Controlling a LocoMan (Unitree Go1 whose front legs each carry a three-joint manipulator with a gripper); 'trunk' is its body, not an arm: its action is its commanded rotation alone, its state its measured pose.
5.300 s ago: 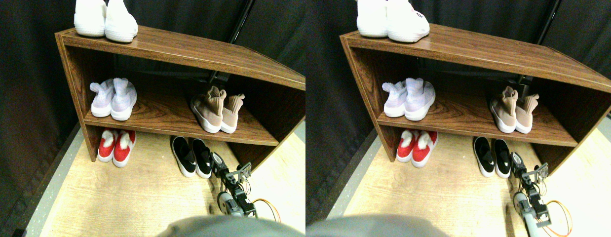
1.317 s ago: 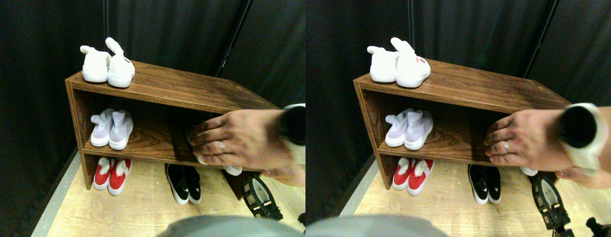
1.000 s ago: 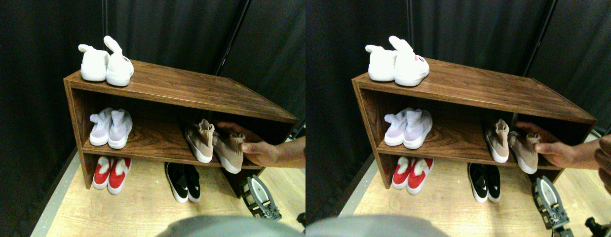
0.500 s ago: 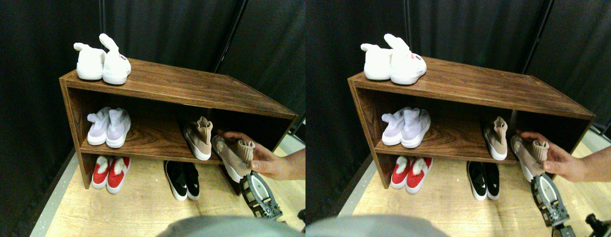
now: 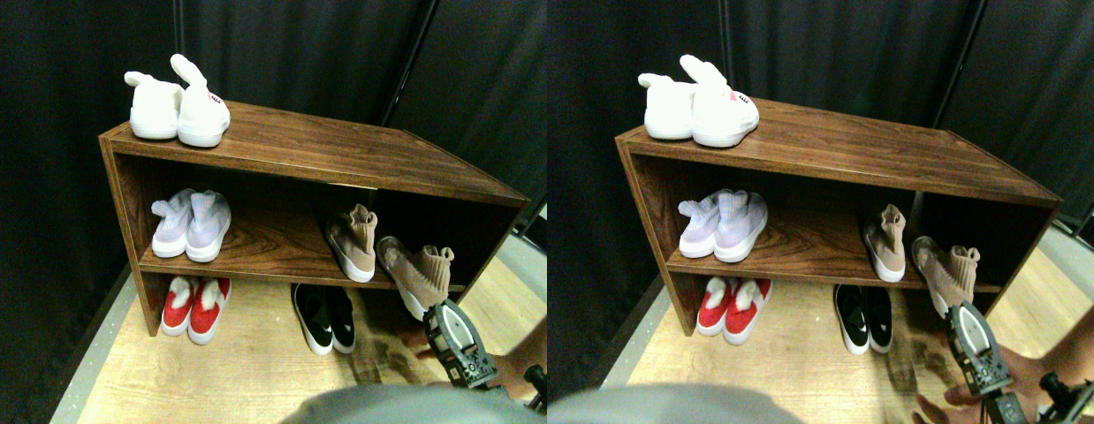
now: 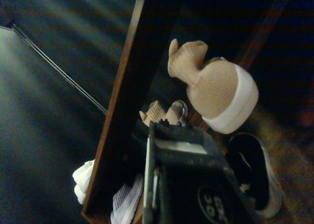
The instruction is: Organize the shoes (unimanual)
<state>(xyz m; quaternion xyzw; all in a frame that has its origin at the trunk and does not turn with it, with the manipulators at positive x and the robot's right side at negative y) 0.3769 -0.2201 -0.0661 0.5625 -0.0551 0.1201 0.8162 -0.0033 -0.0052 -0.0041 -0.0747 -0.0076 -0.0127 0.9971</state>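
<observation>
Big wooden shoe rack fills most of the view, with dark curtains behind it and a light wood floor underneath. White pair sits on top at the left end, lavender pair on the middle shelf at the left, red pair on the floor below them. Black slip-ons are on the floor mid-rack. One tan sneaker stands straight on the shelf; the other tan sneaker is skewed, hanging over the shelf edge. Right gripper is low, just in front of that one; can't tell how its jaws stand. A person's hand is right beside it.
</observation>
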